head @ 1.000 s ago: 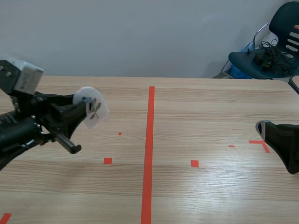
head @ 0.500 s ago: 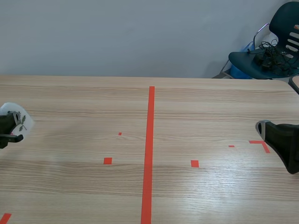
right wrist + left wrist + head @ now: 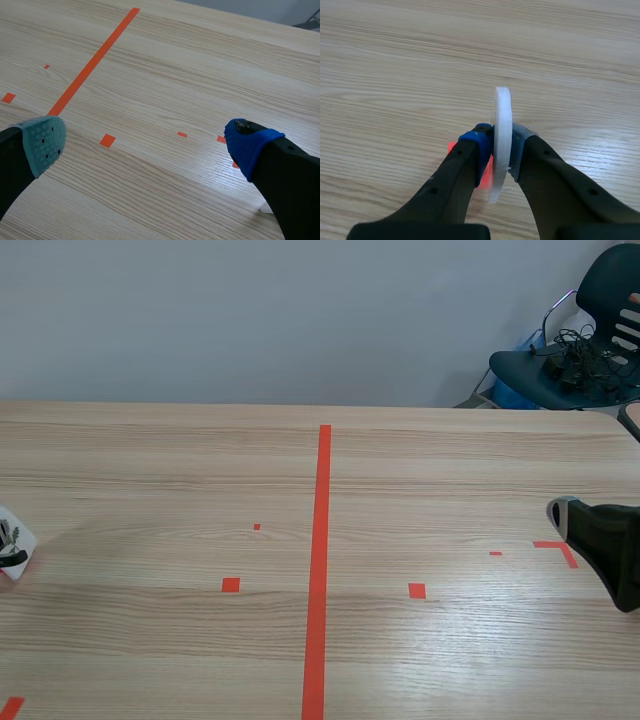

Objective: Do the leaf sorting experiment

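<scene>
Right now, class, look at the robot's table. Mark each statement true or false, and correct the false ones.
1. The left gripper is shut on a white disc. True.
2. The right gripper holds a leaf. False: it is open and holds nothing.
3. The white disc lies flat. False: it stands on edge, pressed between the left gripper's pads.
4. A long orange-red tape line runs along the middle of the table, away from the robot. True.
</scene>
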Available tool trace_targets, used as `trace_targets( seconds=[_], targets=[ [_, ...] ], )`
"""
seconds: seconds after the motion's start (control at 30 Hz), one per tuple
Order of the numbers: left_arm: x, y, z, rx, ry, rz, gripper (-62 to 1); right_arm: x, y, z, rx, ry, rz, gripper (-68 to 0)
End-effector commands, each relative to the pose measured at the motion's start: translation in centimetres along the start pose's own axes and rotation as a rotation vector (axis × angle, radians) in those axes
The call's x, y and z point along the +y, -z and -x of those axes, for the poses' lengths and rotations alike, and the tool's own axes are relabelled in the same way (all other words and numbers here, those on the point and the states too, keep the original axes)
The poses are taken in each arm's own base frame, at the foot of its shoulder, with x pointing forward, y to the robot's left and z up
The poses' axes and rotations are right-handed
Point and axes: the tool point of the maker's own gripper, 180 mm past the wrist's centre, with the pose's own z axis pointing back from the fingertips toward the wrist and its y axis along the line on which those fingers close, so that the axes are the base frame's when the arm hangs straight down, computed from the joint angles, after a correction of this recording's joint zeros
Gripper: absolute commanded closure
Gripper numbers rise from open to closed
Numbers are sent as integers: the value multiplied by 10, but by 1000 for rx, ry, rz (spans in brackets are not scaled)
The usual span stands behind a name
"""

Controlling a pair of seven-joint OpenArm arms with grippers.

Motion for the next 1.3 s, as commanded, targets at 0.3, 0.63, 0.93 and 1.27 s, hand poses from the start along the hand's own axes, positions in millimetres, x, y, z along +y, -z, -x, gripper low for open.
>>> trace_targets(
  seconds=[0.3, 0.63, 0.93, 1.27],
  targets=[
    [-3, 4, -27, -61, 29, 32, -476, -3, 0, -9, -32, -8, 2, -679],
    [-94, -31, -96, -117, 198, 506, -623, -4, 0, -11, -34, -10, 3, -679],
    [-206, -116, -113, -182, 269, 860, -623, -4, 0, -10, -30, -11, 4, -679],
    [-231, -137, -110, -188, 232, 900, -623, -4, 0, -10, -30, -10, 4, -679]
  ],
)
